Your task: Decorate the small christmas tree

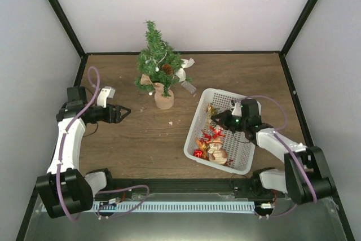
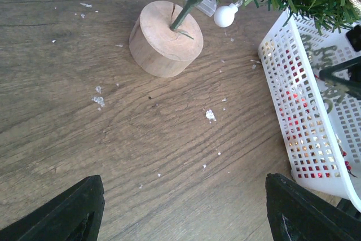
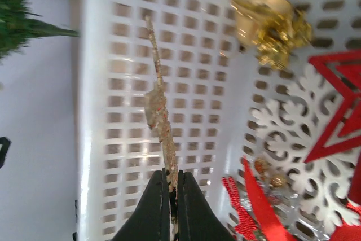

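Right of centre on the table [image 1: 130, 139], a white basket [image 1: 193, 131] holds a gold bell-like piece [image 3: 271, 32], a white snowflake [image 3: 287, 134], a red star [image 3: 338, 105] and more red and gold bits too jumbled to name. Inside it the right gripper [image 3: 171, 180] is clenched on a thin gold glitter piece [image 3: 159, 111], seen edge-on, its shape unreadable. The left gripper [image 1: 126, 111] hangs spread and empty. The tree [image 1: 158, 63] stands upright at the far middle, its round tan base [image 2: 164, 40] near the basket's far corner. The left wrist view cuts off its crown.
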### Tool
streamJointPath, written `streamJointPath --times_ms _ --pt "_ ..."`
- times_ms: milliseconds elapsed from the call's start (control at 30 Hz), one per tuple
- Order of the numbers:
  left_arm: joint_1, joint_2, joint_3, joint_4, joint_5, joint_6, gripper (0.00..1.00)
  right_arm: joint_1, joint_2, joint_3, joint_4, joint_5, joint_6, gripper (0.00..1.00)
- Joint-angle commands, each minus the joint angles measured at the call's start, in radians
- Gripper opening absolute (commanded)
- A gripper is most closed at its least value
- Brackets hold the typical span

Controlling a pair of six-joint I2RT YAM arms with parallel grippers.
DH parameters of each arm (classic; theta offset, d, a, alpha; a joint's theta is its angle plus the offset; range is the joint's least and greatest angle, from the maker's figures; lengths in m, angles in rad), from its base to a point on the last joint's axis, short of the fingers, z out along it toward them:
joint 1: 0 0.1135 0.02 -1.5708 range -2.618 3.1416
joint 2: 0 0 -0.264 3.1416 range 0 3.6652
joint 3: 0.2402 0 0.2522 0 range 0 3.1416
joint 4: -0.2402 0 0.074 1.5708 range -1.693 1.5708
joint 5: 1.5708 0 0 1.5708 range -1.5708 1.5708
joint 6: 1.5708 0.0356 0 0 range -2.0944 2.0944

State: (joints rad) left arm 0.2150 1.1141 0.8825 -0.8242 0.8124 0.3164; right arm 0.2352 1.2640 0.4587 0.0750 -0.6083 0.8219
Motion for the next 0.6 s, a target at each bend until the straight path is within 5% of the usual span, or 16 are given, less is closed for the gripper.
streamJointPath --times_ms 0,200,333,567 --pt "-0.005 -0.034 0.011 0.005 0.013 0.007 0.79 -0.023 -0.095 -0.017 0.014 -0.007 -0.047 0.01" --pt "-0.005 -0.064 0.026 -0.057 0.077 0.051 0.76 -0.058 -0.166 -0.038 -0.013 -0.059 -0.077 0.01" --pt "-0.032 -0.047 0.094 -0.168 0.181 0.114 0.64 -0.059 -0.225 -0.026 -0.047 -0.11 -0.113 0.01" --pt "-0.303 0.078 0.275 -0.388 0.247 0.196 0.57 -0.059 -0.346 0.011 -0.128 -0.204 -0.154 0.01"
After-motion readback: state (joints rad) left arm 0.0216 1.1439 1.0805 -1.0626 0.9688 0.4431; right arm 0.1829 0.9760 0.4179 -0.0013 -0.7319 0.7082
